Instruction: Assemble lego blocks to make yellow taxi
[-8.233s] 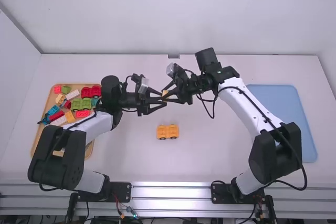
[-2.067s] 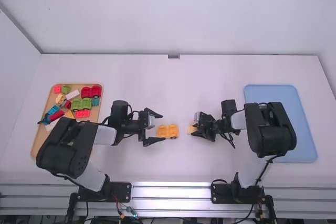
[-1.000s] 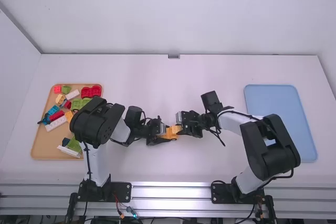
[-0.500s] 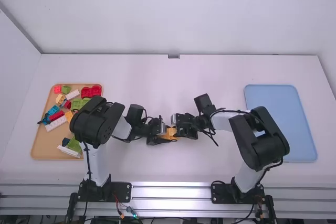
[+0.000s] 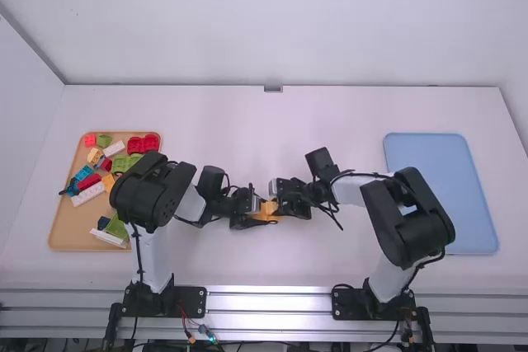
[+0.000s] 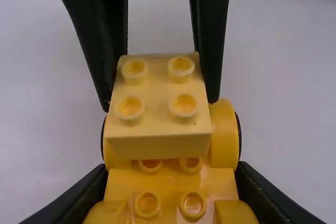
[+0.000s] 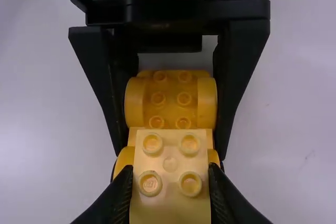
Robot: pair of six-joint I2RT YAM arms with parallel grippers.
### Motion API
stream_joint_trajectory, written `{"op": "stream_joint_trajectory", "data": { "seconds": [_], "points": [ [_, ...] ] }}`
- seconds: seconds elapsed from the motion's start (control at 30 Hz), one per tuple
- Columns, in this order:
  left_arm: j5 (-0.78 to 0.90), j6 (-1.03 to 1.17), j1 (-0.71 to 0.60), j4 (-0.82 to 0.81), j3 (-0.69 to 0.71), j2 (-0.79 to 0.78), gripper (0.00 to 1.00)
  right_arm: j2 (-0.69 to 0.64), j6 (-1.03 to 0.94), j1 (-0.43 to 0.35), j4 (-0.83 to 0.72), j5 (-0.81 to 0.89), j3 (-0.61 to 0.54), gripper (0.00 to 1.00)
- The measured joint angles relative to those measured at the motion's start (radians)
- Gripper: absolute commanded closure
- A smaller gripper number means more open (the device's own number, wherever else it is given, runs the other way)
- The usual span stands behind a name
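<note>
Your coming move turns on how the small block [image 6: 157, 87] lies over the wheeled base [image 7: 171, 98]: it sits above the end nearer the right arm, and the base's long axis runs from there toward the left arm, roughly side to side near the centre of the high view, low over the surface [image 5: 330, 121]. Your left tool [image 6: 172, 169] has its fingers spread about as wide as the base and set against its two long sides, so it appears to grip it. Your right tool [image 7: 170, 170] is closed to the block's narrower width and has the block pinched by opposite sides, studs up. In the left wrist view the block lies between the wheel arches at that end, its edges near enough square with the base; you can't tell whether it is fully seated or only resting on the studs beneath. Judge this as the joining step, with the left tool as brace and the right one as the presser. What it seems to call for is a straight push down, square to the base; lean toward either end of that long axis and the block could tip or catch on only one row of studs.
</note>
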Motion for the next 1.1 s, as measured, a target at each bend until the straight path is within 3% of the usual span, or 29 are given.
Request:
{"op": "stream_joint_trajectory", "data": {
  "seconds": [0.6,0.67,0.7,0.77,0.83,1.1],
  "points": [
    [0.010,0.008,0.000,-0.043,0.021,0.000,0.62,0.000,0.010,0.023,-0.005,0.019,0.003,0.98],
    [0.010,0.008,0.000,-0.043,0.021,0.000,0.62,0.000,0.010,0.023,-0.004,0.019,0.003,0.93],
    [0.010,0.008,-0.001,-0.043,0.021,0.000,0.61,0.000,0.010,0.020,-0.005,0.019,0.003,0.85],
    [0.010,0.008,-0.001,-0.043,0.021,0.000,0.61,0.000,0.012,0.018,-0.005,0.018,0.003,0.82],
    [0.010,0.008,-0.001,-0.042,0.021,0.000,0.61,0.000,0.027,0.018,-0.002,0.019,0.003,0.65],
    [0.009,0.008,-0.001,-0.042,0.021,0.000,0.61,0.000,0.036,0.019,0.007,0.019,0.003,0.49]
  ]
}}
